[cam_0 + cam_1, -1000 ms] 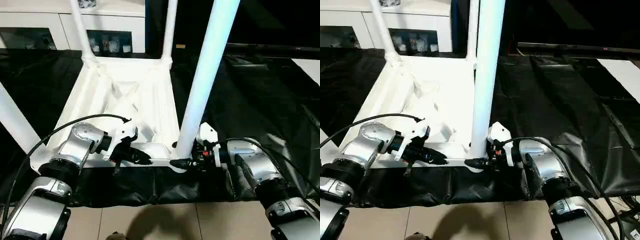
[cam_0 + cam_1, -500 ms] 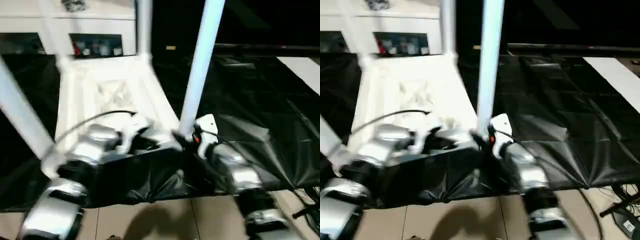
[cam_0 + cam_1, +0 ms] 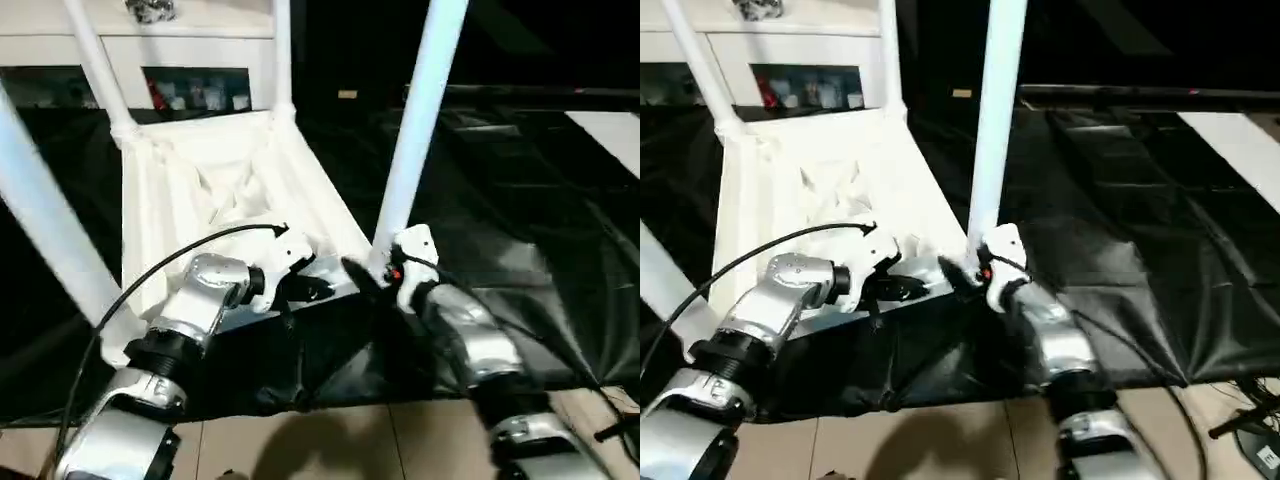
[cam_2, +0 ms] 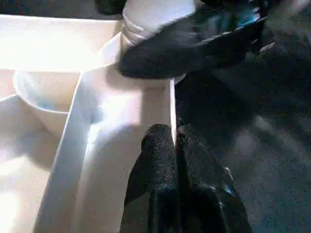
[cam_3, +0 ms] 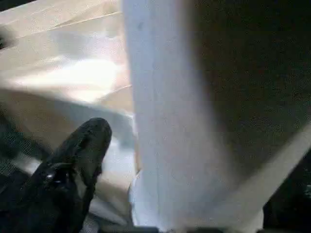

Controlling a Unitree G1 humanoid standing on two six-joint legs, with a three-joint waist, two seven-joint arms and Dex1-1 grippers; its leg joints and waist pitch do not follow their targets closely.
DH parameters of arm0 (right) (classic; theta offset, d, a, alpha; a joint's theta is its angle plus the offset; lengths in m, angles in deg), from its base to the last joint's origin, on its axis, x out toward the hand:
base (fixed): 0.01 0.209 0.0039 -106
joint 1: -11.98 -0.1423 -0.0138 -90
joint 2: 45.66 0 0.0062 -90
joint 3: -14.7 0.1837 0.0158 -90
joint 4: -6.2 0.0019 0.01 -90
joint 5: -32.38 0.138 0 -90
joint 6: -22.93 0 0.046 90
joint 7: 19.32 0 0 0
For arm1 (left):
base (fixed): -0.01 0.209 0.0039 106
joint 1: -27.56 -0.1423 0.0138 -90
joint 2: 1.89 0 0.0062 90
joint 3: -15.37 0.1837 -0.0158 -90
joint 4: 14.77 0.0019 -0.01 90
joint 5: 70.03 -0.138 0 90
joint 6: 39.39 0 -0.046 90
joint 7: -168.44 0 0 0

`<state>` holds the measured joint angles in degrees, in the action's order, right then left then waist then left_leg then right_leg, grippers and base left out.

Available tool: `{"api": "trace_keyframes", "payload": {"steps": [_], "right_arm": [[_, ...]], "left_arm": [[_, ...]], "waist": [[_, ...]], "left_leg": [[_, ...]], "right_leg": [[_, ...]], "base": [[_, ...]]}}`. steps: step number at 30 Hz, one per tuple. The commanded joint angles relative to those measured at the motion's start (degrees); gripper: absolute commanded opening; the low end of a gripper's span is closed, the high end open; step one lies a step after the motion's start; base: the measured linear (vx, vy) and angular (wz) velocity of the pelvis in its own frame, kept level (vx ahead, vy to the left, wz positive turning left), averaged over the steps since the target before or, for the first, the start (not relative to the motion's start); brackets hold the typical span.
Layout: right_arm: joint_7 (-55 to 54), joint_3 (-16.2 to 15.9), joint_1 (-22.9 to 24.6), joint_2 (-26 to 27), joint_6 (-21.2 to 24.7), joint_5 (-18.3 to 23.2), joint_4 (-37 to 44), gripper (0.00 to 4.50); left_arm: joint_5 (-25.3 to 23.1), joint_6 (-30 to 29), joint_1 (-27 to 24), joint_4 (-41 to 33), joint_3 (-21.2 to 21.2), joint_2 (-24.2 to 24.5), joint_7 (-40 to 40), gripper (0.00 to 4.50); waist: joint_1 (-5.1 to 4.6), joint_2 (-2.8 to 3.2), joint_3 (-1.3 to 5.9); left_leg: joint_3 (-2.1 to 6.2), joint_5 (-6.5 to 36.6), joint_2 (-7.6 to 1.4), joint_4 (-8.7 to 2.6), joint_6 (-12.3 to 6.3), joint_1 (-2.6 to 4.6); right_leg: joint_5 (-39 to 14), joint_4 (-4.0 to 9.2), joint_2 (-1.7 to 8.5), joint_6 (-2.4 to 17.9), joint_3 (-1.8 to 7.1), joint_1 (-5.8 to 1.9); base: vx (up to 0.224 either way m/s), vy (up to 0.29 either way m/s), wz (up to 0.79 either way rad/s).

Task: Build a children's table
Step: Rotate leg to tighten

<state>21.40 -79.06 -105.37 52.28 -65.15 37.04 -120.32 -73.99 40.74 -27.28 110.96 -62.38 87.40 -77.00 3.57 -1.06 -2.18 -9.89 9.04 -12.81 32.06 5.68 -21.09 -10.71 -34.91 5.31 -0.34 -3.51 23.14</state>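
The work table (image 3: pixel 520 200), black-sheeted, carries the children's table (image 3: pixel 235 190), laid upside down w/ ribbed underside up, its near rim by the work table's near edge. 4 legs are seen standing in the corner sockets, so assembly is judged nearly done; seating of the near right leg (image 3: pixel 415 130) and turning the table upright appear left. The left gripper (image 4: pixel 176 145) is pinched on the near rim. The right gripper (image 3: pixel 362 282) is at that leg's base; its fingers are opening. No readable writing or brand is seen.
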Motion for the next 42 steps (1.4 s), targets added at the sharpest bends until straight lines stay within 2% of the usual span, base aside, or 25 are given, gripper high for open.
{"api": "trace_keyframes", "payload": {"steps": [1, 4, 5, 6, 8, 9, 11, 12, 17, 22, 23, 25, 31, 35, 37, 40, 42], "right_arm": [[9.88, -4.12, 0.17, -1.37, 0.77, 1.87, 3.4, 4.3], [21.06, -6.72, 1.05, -6.17, 1.44, 2.54, 5.79, 4.3], [22.29, -7.02, 1.1, -6.68, 1.44, 2.45, 5.94, 4.3], [26.5, -8.12, 1.01, -8.52, 1.69, 2.33, 6.24, 4.3], [28.62, -8.57, 0.69, -9.34, 1.78, 2.34, 6.06, 4.3], [30.01, -8.86, 0.41, -9.85, 1.82, 2.36, 5.86, 4.06], [31.74, -9.15, -0.41, -10.45, 2.01, 2.66, 5.34, 4.06], [32.73, -9.4, -0.77, -10.8, 2.26, 3.02, 5.29, 3.91], [34.78, -10.15, -1.4, -11.41, 2.83, 3.37, 5.2, 3.53], [36.08, -10.38, -1.48, -11.03, 2.71, 2.8, 5.17, 3.17], [36.16, -10.43, -1.37, -10.98, 2.79, 2.86, 5.32, 3.17], [36.29, -10.6, -1.06, -10.92, 3.0, 3.13, 5.72, 2.83], [36.43, -11.26, 0.0, -10.95, 3.12, 3.18, 6.47, 2.62], [31.6, -9.69, 2.16, -9.24, 3.39, 3.35, 7.74, 2.62], [24.94, -7.84, 3.15, -7.19, 3.75, 2.88, 7.4, 2.62], [15.48, -5.9, 4.36, -4.01, 4.24, 1.69, 6.86, 2.62], [8.72, -4.78, 4.59, -1.27, 4.75, 0.8, 5.78, 2.61]], "left_arm": [[3.2, 2.58, -1.18, -0.49, 2.98, -1.14, -6.6, 0.0], [2.92, 4.36, -0.64, 0.5, 3.21, 1.66, -10.96, 0.0], [2.78, 4.59, -0.57, 0.61, 3.29, 1.98, -11.36, 0.0], [3.04, 4.98, -0.27, 0.82, 3.29, 3.07, -13.49, 0.0], [3.27, 5.2, -0.08, 0.9, 3.35, 3.75, -15.0, 0.0], [3.41, 5.38, 0.09, 1.03, 3.4, 4.2, -16.02, 0.0], [3.64, 6.01, 0.58, 1.76, 3.45, 5.06, -17.88, 0.0], [3.84, 6.45, 0.88, 2.29, 3.51, 5.53, -19.04, 0.0], [4.11, 7.17, 1.54, 3.36, 3.71, 6.47, -21.24, 0.0], [3.94, 7.88, 2.08, 4.17, 3.91, 6.96, -22.96, 0.0], [3.96, 7.84, 2.08, 4.16, 3.91, 6.95, -22.98, 0.0], [4.14, 8.02, 2.17, 4.47, 3.99, 6.97, -23.25, 0.0], [4.46, 8.32, 2.27, 5.13, 4.12, 7.04, -23.76, 0.0], [5.05, 7.41, 1.89, 4.97, 2.88, 6.23, -21.41, 0.0], [4.66, 6.72, 1.94, 5.25, 2.14, 5.15, -17.49, 0.0], [3.21, 4.95, 1.92, 5.68, 2.06, 3.28, -11.37, 0.0], [3.3, 2.81, 1.87, 5.64, 1.52, 0.92, -7.34, 0.0]], "waist": [[0.15, -0.13, 3.34], [0.43, -0.17, 3.43], [0.68, -0.04, 3.37], [0.97, -0.16, 3.27], [1.44, -0.25, 3.2], [1.46, -0.32, 3.07], [1.6, -0.32, 2.98], [1.64, -0.34, 2.99], [1.79, -0.34, 3.09], [1.9, -0.45, 3.23], [2.03, -0.13, 3.27], [2.11, -0.16, 3.3], [2.17, -0.06, 3.35], [2.26, -0.27, 3.33], [2.29, -0.33, 3.21], [1.7, -0.51, 2.72], [1.21, -0.52, 2.43]], "left_leg": [[-0.62, 12.15, -0.01, -3.04, -3.78, 0.16], [-0.69, 11.03, 0.0, -2.81, -4.83, 0.24], [-0.83, 10.79, -0.17, -2.75, -5.29, 0.27], [-0.88, 11.11, -0.28, -2.76, -5.33, 0.27], [-0.92, 12.12, -0.37, -2.83, -4.66, 0.41], [-0.92, 13.08, -0.4, -2.96, -4.08, 0.43], [-0.88, 14.25, -0.43, -3.07, -3.29, 0.55], [-0.85, 14.89, -0.46, -3.14, -2.9, 0.66], [-0.82, 14.02, -0.5, -3.12, -2.43, 0.67], [-0.86, 12.28, -0.4, -2.95, -2.88, 0.49], [-0.82, 12.1, -0.42, -2.94, -2.85, 0.55], [-0.86, 12.29, -0.44, -2.92, -2.83, 0.61], [-0.84, 12.53, -0.42, -2.91, -2.48, 0.66], [-0.86, 12.24, -0.44, -2.91, -2.66, 0.64], [-0.85, 13.12, -0.42, -3.03, -2.3, 0.66], [-0.51, 17.9, -0.34, -3.59, -0.06, 1.01], [-0.34, 19.87, -0.28, -3.8, 0.79, 1.0]], "right_leg": [[-5.26, 3.9, 1.73, 12.69, 1.92, -3.06], [-2.59, 3.56, 1.63, 14.02, 1.8, -3.35], [-2.17, 3.46, 1.59, 14.38, 1.78, -3.2], [-2.96, 3.5, 1.75, 14.5, 1.75, -3.17], [-5.46, 3.62, 1.89, 14.36, 1.76, -3.05], [-7.56, 3.79, 1.96, 14.08, 1.8, -2.92], [-10.11, 3.95, 2.05, 13.63, 1.84, -2.79], [-11.24, 4.04, 2.03, 13.33, 1.85, -2.73], [-9.73, 3.81, 2.02, 13.6, 1.87, -2.67], [-6.98, 3.48, 2.03, 14.14, 1.81, -2.89], [-6.79, 3.41, 2.09, 14.27, 1.81, -2.91], [-6.53, 3.43, 2.05, 14.36, 1.81, -2.89], [-6.13, 3.4, 1.99, 14.44, 1.81, -2.95], [-5.4, 3.32, 2.0, 14.57, 1.82, -2.96], [-7.35, 3.56, 2.1, 14.1, 1.84, -2.91], [-18.72, 4.73, 2.5, 10.98, 1.89, -2.45], [-23.36, 5.28, 2.53, 9.36, 1.9, -2.09]], "base": [[0.0, 0.0, 0.0], [0.0, 0.0, 0.0], [0.0, 0.0, 0.0], [0.0, 0.0, 0.0], [0.0, 0.0, 0.0], [0.0, 0.0, 0.0], [0.0, 0.0, 0.0], [0.0, 0.0, 0.0], [0.0, 0.0, 0.0], [0.0, 0.0, 0.0], [0.0, 0.0, 0.0], [0.0, 0.0, 0.0], [0.0, 0.0, 0.0], [0.0, 0.0, 0.0], [0.0, 0.0, 0.0], [0.0, 0.0, 0.0], [0.0, 0.0, 0.0]]}}
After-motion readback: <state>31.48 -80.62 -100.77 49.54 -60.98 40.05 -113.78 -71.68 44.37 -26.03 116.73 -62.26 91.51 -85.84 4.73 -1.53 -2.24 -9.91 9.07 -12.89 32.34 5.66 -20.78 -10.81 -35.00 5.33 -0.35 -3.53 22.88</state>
